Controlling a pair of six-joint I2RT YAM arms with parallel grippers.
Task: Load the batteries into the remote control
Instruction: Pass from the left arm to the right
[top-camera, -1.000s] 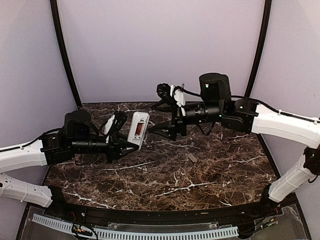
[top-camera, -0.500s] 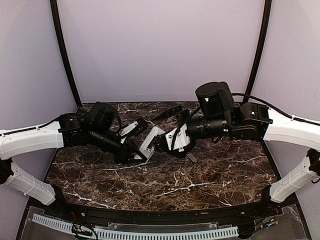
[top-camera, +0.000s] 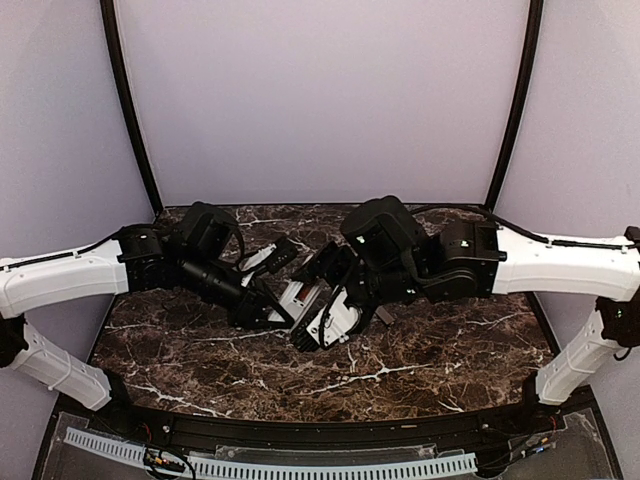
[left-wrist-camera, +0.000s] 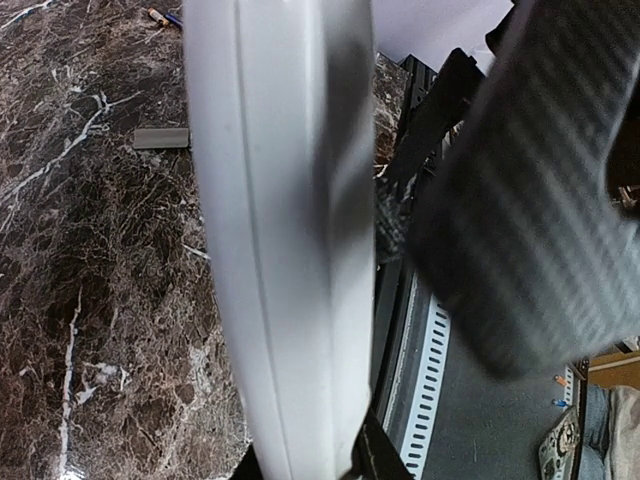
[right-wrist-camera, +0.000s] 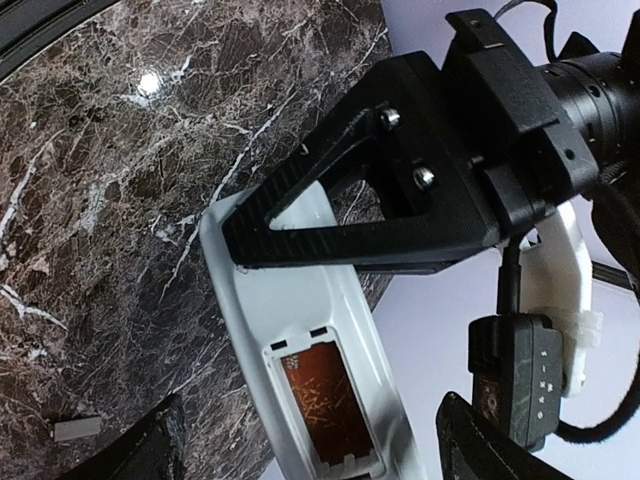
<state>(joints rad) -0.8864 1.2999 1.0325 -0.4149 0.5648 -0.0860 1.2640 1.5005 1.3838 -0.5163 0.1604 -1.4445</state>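
White arm shells (top-camera: 60, 285), black joint housings (top-camera: 205, 225), black cables (right-wrist-camera: 511, 280); left gripper (top-camera: 283, 306) fingers (right-wrist-camera: 380, 215) triangular, silver screws (right-wrist-camera: 424, 178).

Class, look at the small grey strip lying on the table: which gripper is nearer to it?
Right. The right gripper hangs just left of the grey strip; the left gripper, clamping the remote control, sits farther left.

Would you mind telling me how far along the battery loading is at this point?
Done: the battery compartment of the remote control is uncovered and looks empty. In hand: the left gripper clamps the remote control while the open right gripper hovers at its end. Left: fetching and seating the batteries; neither gripper holds one.
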